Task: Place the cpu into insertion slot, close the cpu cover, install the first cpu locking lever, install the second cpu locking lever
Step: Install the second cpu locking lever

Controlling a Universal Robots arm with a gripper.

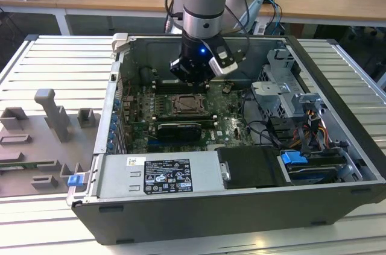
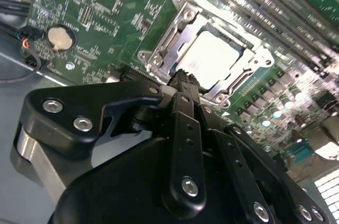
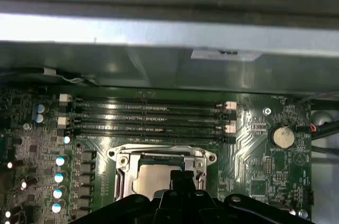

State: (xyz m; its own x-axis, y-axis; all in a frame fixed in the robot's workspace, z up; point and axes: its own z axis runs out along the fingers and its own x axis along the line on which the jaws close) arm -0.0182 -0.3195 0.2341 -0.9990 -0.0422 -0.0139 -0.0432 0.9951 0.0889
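CPU (image 2: 214,57) sits flat in the insertion slot (image 1: 187,105), pale face up. The cpu cover (image 2: 168,37) is down over it, w/ the chip showing thru the window.

Going L to R across the exterior view:
- Far left: grey fixture plate (image 1: 42,140) w/ moulded posts and pockets lies on the slatted table (image 1: 48,50). A small blue clip (image 1: 75,179) is at its edge, just beside the case.
- Next: open PC case (image 1: 181,225) lying on its side, w/ the power supply (image 1: 160,176) along the near wall, black label up.
- Centre: green motherboard (image 1: 136,116) w/ the socket about mid-board and a long black card (image 1: 179,129) just in front of it. The arm comes down from above. The gripper (image 1: 189,82) hangs over the far edge of the socket, close above the board but apart from it as far as I can tell.
- Right: drive cage (image 1: 283,95), a bundle of cables (image 1: 313,128) and a blue connector (image 1: 291,160) near the case's right wall.

Second wrist view: gripper (image 2: 183,78) has its fingertips pressed together, nothing pinched, the tip just short of the cover's near edge. Coin battery (image 2: 59,37) sits off to the side on the board.

First wrist view: memory slots (image 3: 148,115) run beyond the socket, btwn it and the case wall. Can't tell how the locking levers stand.
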